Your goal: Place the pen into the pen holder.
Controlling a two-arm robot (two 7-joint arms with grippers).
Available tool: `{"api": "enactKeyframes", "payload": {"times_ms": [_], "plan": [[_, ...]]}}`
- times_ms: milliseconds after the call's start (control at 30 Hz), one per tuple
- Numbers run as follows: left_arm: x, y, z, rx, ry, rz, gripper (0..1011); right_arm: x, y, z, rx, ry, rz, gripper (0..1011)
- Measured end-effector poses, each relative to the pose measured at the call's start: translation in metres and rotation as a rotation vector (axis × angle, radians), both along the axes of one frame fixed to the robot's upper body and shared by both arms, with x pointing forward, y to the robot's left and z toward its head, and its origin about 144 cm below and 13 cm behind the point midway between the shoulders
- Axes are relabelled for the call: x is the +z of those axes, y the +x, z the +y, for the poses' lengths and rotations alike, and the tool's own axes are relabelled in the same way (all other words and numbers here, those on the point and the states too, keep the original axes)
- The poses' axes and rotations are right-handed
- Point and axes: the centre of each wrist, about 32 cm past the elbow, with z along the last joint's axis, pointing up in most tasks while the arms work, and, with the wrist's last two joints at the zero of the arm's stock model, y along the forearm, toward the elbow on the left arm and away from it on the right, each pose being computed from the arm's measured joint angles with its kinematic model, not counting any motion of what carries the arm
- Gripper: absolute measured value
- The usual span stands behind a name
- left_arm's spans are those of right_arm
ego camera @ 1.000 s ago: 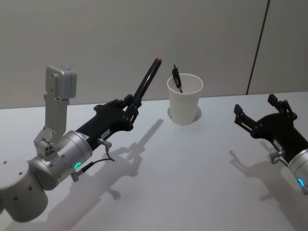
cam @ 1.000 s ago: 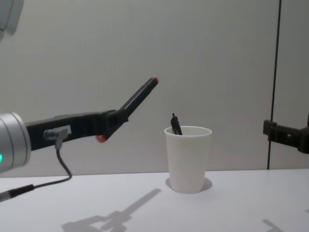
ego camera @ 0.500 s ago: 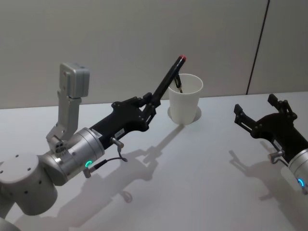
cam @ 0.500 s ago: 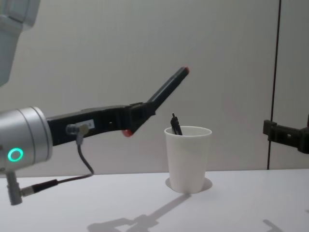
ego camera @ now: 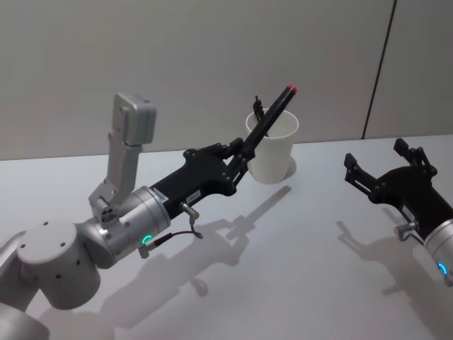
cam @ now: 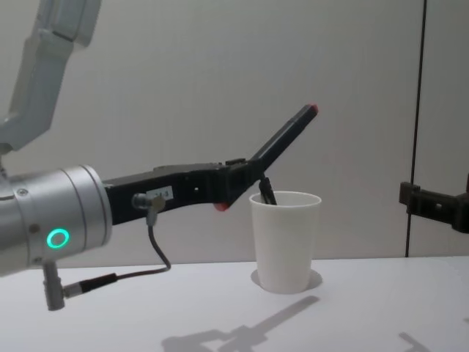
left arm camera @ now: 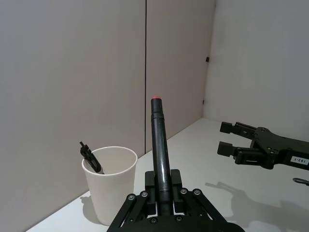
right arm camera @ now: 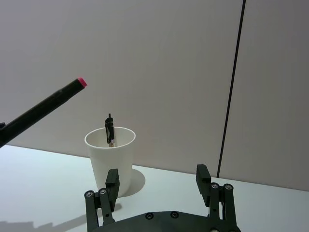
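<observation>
Left gripper clamped on pen, at cup's 8 o'clock, pen slanting toward 1 o'clock across the rim. Approach looks nearly done. Left: tip it upright, drop in. Right gripper open, idle at 3 o'clock.

White tabletop under left tool & right tool, w/ shadows below each. Grey wall behind them; dark vertical seam in it, above right tool. Spare black pen just past left tool's tip.
</observation>
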Motion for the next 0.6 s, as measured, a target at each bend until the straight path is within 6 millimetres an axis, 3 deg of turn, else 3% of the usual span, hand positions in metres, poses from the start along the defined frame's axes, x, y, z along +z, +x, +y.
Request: {"api": "enactKeyframes", "payload": {"times_ms": [600], "plan": [[0.0002, 0.0050, -0.0096, -0.057, 0.035, -0.040, 185, 0.0000, 0.0000, 0.0000, 0.000, 0.000, 0.000, 1001]]}}
